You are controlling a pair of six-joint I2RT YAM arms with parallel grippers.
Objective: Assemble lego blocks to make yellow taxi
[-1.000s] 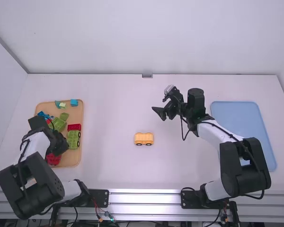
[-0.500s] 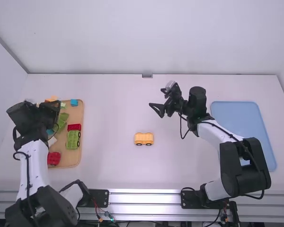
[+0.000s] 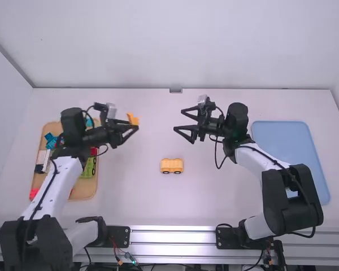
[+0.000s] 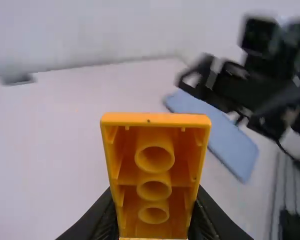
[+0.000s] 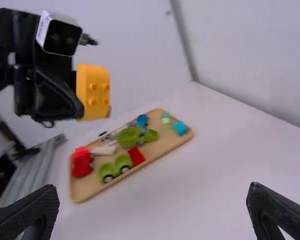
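- So the left gripper [image 3: 137, 128] has its jaws closed on a hollow yellow-orange plastic block [image 4: 156, 175], one side against each flank
- The block pokes out past the fingertips, and its open underside with three round tubes faces the left wrist camera; the right wrist view gets the studded side
- Right gripper [image 3: 178, 120] has its jaws spread wide, well apart from that block
- The other taxi bit, a yellow block base with dark wheels [image 3: 172, 164], sits on the white surface [image 3: 135, 197] between the two arms, touching neither gripper
- Left arm reaches over the tan tray [image 3: 83, 194] of coloured blocks, with the flat blue tray [image 3: 288, 141] over by the right arm
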